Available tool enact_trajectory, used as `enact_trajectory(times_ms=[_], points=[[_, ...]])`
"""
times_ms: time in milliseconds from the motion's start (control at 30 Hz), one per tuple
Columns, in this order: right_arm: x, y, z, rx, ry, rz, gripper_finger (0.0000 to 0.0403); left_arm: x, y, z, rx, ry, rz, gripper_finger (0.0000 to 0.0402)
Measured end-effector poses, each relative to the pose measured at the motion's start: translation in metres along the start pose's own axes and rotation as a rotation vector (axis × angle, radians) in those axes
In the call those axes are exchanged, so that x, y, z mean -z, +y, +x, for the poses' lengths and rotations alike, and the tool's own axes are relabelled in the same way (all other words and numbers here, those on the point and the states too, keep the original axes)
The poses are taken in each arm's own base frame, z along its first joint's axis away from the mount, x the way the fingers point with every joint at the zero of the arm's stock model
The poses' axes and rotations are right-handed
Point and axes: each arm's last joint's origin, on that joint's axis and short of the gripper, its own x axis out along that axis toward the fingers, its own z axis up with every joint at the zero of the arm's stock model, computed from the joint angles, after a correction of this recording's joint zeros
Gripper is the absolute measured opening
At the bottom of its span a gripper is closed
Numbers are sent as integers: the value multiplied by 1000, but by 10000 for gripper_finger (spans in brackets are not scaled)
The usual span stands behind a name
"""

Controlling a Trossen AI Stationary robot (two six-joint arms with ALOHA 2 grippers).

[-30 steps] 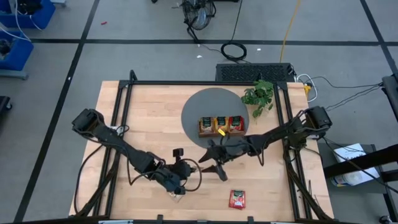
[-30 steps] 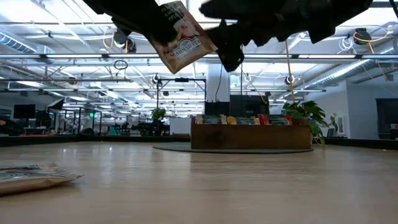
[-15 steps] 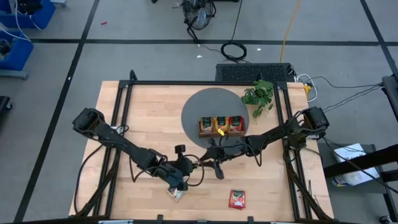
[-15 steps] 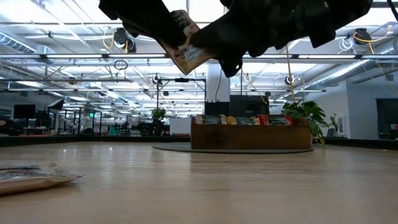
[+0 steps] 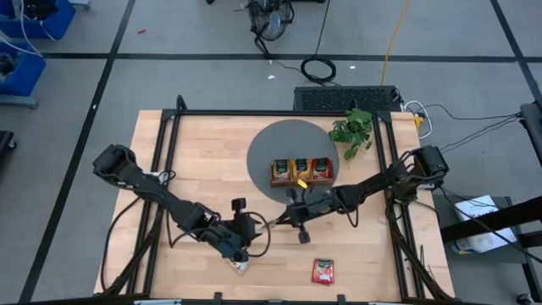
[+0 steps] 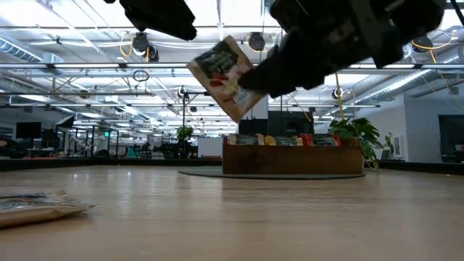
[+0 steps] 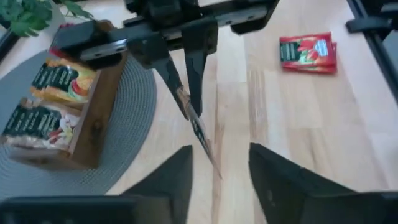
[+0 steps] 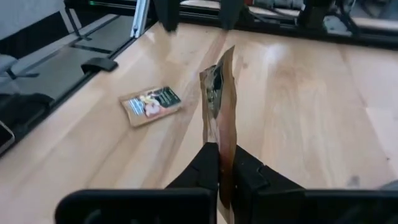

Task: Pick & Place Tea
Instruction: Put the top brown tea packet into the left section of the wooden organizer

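Note:
A beige tea sachet (image 6: 223,76) hangs in the air over the table's near middle, with my right gripper (image 8: 225,149) shut on it. My left gripper (image 7: 221,149) stands open just to the sachet's left, a finger on either side of its free end without touching it. Three more tea sachets lie flat on the table: a beige one (image 8: 151,104) by the near edge and two stacked red ones (image 5: 323,270) to its right. Further sachets stand in the wooden tray (image 5: 302,181), which sits on a grey round mat (image 5: 271,144). My right gripper pinches the sachet by one edge (image 8: 222,163) between its two fingers, coming nearly level from the table's right. The sachet stands on edge beyond the fingertips, tilted, and is lifted clear of the table.
A green plant (image 5: 354,129) stands at the mat's far right. Black frame rails (image 5: 165,144) run along the table's left, right and far sides. Bare wood lies between the tray and the near edge.
My right gripper has shut on the sachet and taken hold while sinking a little and rolling. My left gripper has opened and let go, drawing slightly up and away. The sachet has tipped from leaning one way to leaning the other.

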Motion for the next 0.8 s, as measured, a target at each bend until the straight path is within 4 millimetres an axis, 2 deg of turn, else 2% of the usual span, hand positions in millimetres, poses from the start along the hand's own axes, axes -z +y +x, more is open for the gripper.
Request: enact_trajectory(times_ms=[167, 333, 500, 800], points=[[15, 3, -12, 54, -112, -110, 4, -3, 3, -2, 5, -14, -74, 212], [14, 13, -16, 60, -175, -236, 3, -6, 16, 10, 11, 13, -146, 240], [12, 18, -15, 155, -169, -301, 3, -12, 24, 21, 78, -3, -189, 252], [11, 16, -15, 165, -173, -264, 3, -10, 30, 32, 80, 22, -172, 253]])
